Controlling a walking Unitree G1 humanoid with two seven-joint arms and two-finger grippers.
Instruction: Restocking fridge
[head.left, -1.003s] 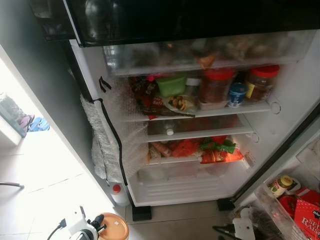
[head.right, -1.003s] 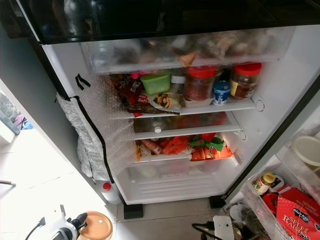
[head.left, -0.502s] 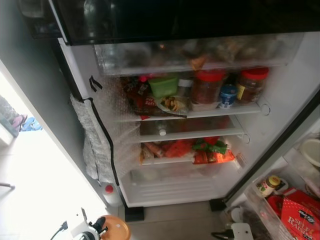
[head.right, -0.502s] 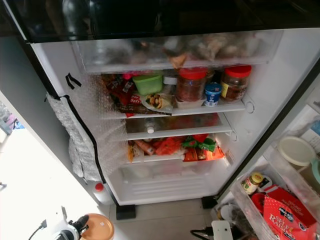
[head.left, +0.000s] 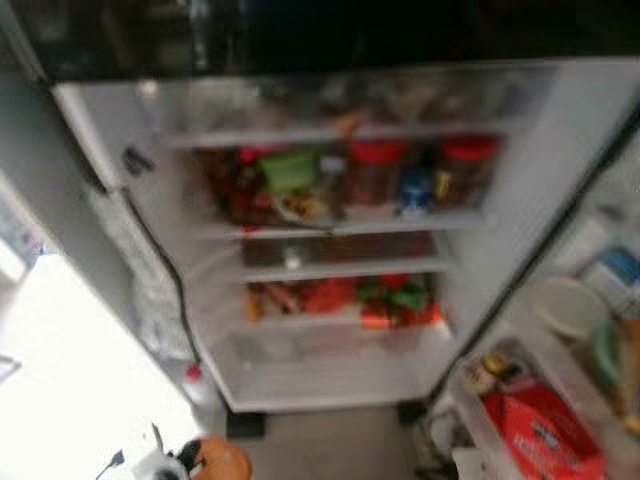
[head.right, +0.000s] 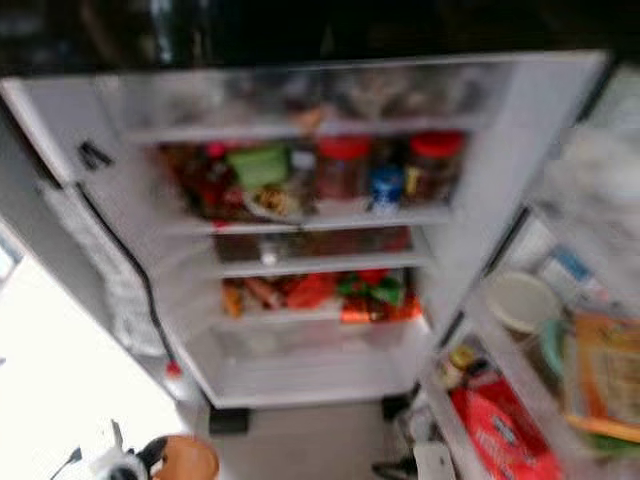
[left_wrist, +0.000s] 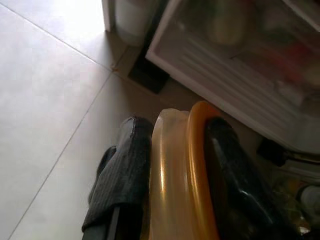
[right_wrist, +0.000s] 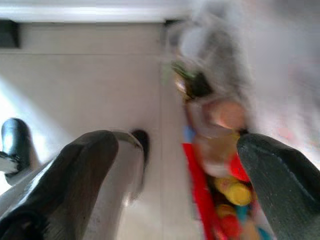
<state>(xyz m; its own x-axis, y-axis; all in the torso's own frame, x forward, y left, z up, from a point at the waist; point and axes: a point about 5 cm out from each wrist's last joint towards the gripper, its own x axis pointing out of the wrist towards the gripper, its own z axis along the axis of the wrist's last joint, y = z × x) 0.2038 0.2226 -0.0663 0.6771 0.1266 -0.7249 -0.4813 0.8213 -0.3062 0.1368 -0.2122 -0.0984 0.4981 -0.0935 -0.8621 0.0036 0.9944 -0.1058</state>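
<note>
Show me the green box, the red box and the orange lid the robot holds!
Green box (head.left: 288, 168), left eye view, its front.
Red box (head.left: 540, 436), left eye view, its top.
Orange lid (left_wrist: 197, 165), left wrist view, its rim.

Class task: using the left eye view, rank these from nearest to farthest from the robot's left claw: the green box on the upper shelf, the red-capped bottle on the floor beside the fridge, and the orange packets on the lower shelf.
1. Red-capped bottle: on the floor, just above the left claw, which grips an orange-lidded container.
2. Orange packets: lower shelf, middle of the fridge.
3. Green box: upper shelf, highest up.

Left pincer (left_wrist: 172, 165) clamped on something, right pincer (right_wrist: 170, 180) spread wide.
</note>
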